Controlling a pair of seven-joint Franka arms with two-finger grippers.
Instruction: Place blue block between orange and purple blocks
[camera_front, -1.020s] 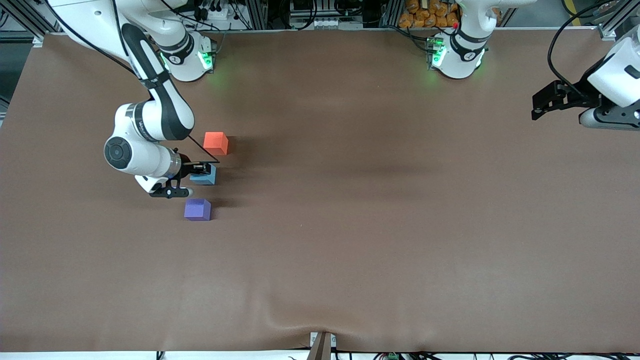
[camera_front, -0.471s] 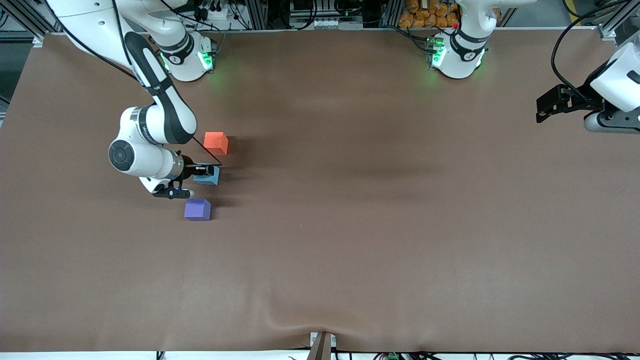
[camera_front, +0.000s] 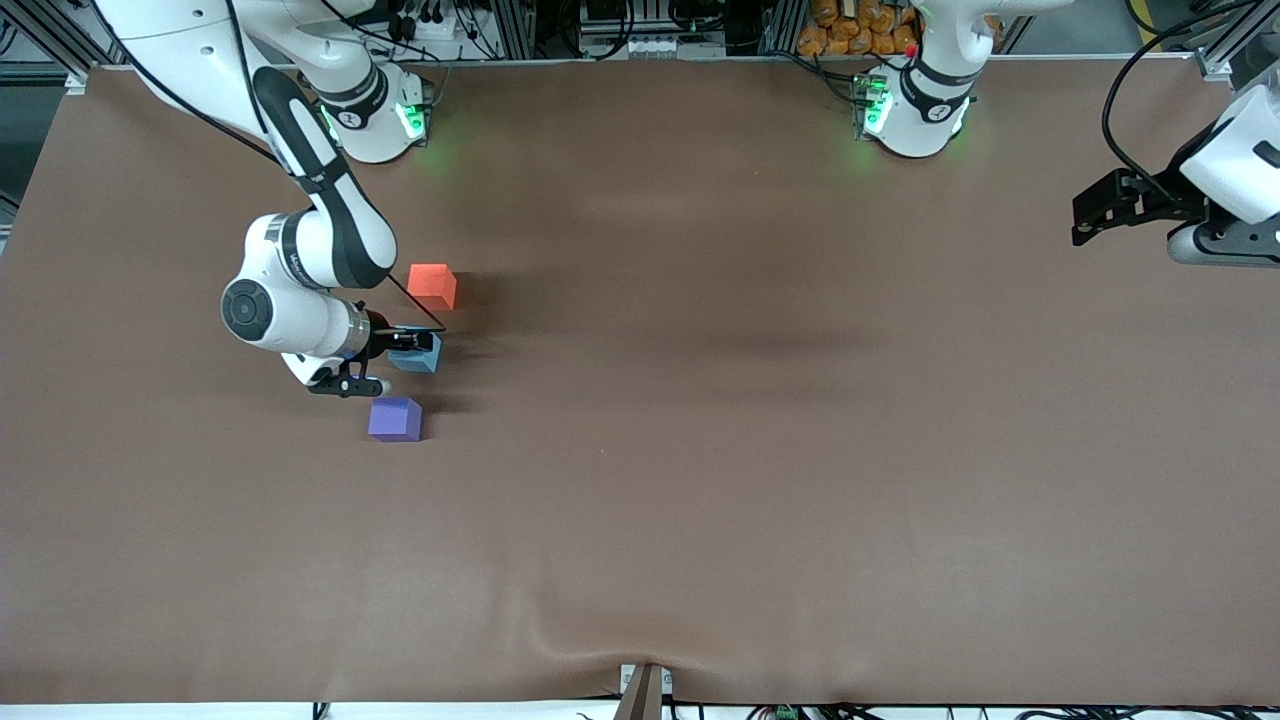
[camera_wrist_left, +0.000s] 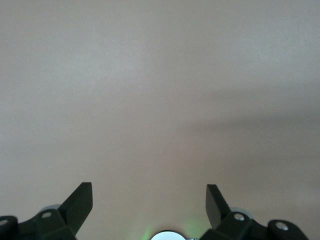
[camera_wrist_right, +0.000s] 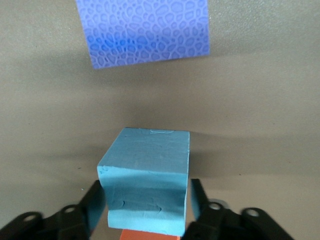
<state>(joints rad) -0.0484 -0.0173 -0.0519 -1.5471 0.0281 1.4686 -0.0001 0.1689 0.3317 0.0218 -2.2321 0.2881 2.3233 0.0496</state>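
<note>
Front view: right gripper (camera_front: 408, 347) was low at the blue block (camera_front: 417, 353), which sat on the table (camera_front: 750, 420) between the orange block (camera_front: 432, 286) and the purple block (camera_front: 395, 419), nearer the camera than the orange one. Left gripper (camera_front: 1090, 212) waited in the air over the left arm's end of the table, fingers apart.

Left wrist view: only bare table, left gripper fingers (camera_wrist_left: 77, 202) spread wide, nothing held.

Right wrist view: blue block (camera_wrist_right: 147, 177) sat between the right gripper's fingers (camera_wrist_right: 96, 202), jaws just beside its side faces; grip or release, could not tell. Dents on its face suggested soft, light foam; best taken on flat opposite sides. Purple block (camera_wrist_right: 147, 30) near it.

Count: three blocks, one per colour; two grippers.
</note>
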